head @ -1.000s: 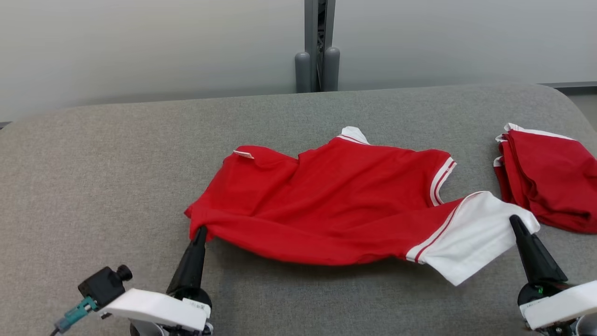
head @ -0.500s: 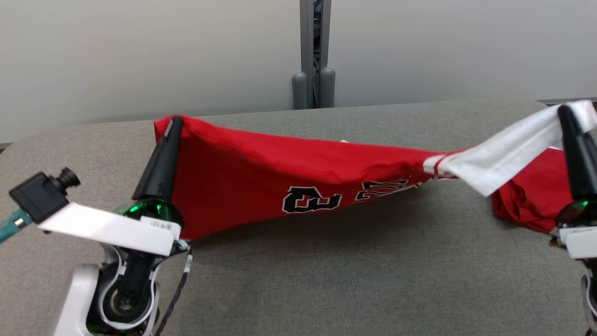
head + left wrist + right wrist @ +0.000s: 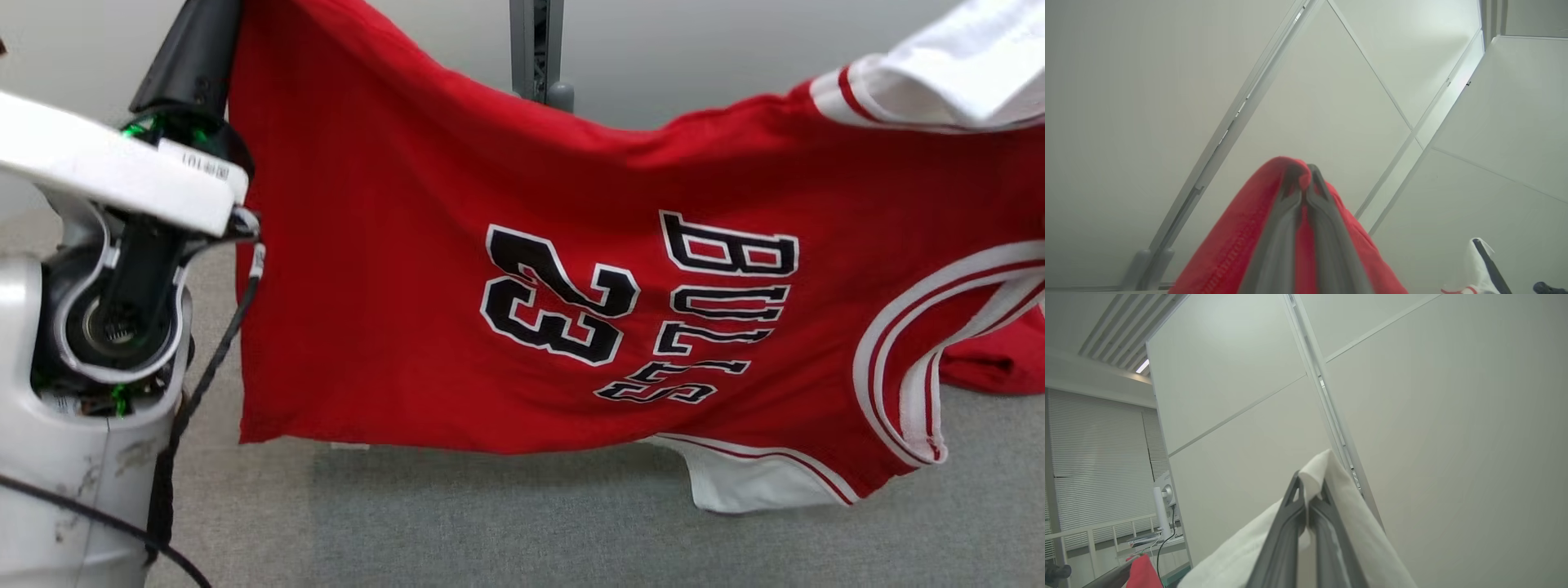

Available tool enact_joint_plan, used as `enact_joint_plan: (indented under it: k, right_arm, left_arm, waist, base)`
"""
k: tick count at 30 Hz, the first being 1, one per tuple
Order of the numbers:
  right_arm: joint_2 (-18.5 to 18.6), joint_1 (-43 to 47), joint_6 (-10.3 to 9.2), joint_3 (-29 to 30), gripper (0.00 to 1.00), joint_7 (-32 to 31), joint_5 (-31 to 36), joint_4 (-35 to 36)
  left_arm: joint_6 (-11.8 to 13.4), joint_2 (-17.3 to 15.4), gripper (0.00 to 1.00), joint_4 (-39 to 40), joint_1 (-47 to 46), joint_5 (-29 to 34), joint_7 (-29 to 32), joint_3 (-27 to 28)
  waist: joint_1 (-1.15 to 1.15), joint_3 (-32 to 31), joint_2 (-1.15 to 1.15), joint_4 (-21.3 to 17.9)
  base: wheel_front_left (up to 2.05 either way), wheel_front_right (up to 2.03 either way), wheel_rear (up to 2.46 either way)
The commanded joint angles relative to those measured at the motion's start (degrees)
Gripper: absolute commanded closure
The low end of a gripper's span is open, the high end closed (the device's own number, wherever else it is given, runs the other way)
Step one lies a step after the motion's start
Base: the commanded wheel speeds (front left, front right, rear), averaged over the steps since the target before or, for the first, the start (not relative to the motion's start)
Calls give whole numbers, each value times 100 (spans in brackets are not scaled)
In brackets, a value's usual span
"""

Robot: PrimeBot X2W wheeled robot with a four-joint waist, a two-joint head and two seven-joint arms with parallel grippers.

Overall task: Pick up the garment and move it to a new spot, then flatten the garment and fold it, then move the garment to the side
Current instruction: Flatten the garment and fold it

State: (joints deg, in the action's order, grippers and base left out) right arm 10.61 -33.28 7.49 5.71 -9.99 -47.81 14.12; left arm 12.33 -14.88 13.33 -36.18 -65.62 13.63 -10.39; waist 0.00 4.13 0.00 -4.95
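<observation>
Lifted since half a second ago, the red Bulls jersey now hangs like a curtain above the grey upholstered surface, where before it sagged low between the arms; the head camera has shifted too. The surface is flat, felt-like woven cloth across the 6 o'clock part of the head view. Behind it stand pale partition panels joined by a grey post at 12 o'clock. Slatted window blinds show at 9 o'clock in the right wrist view. A pile of folded red garments lies on the surface at 3 o'clock, partly behind the jersey. The jersey's black-and-white "23" and "BULLS" print reads sideways at the centre. Whether its lower edge touches the surface cannot be told. The left gripper is pinched closed on a red knit corner, at 11 o'clock in the head view. The right gripper is clamped on the jersey's white panel at 1 o'clock.
</observation>
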Motion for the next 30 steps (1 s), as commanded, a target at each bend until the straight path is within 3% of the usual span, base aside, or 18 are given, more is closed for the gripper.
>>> enact_joint_plan:
  k: [1, 5, 10, 15, 18, 23, 30]
  right_arm:
    - [-17, -166, 0, -33, 100, -64, 61, -114]
    - [-187, -1202, 0, -211, 100, -203, 333, -1010]
    - [-356, -2855, 0, -353, 100, 145, 876, -2352]
    - [-543, -4497, 0, -382, 100, 956, 1386, -3582]
    - [-651, -5114, 0, -475, 100, 1420, 1328, -4092]
    - [-729, -5136, 0, -1091, 100, 1745, 962, -4311]
    - [-373, -3896, 0, -1953, 100, 2068, 402, -4177]
  left_arm:
    - [43, -34, 100, -112, -160, 61, 37, -5]
    - [148, -170, 100, -957, -1000, 321, 205, -138]
    - [126, -298, 100, -2181, -2433, 817, 8, -170]
    - [-169, -423, 100, -3445, -3939, 1390, -712, -158]
    - [-457, -485, 100, -4015, -4631, 1618, -1306, -104]
    - [-1053, -572, 100, -4745, -5086, 1754, -2021, -92]
    - [-1756, -632, 100, -5401, -4334, 1537, -2383, -114]
  waist:
    - [0, 131, 0, -32]
    - [0, 562, 0, -109]
    - [0, 1341, 0, -220]
    - [0, 1973, 0, -412]
    - [0, 2256, 0, -587]
    - [0, 2676, 0, -793]
    - [0, 2871, 0, -727]
  base:
    - [0, 0, 0]
    - [0, 0, 0]
    - [0, 0, 0]
    - [0, 0, 0]
    - [0, 0, 0]
    - [0, 0, 0]
    - [0, 0, 0]
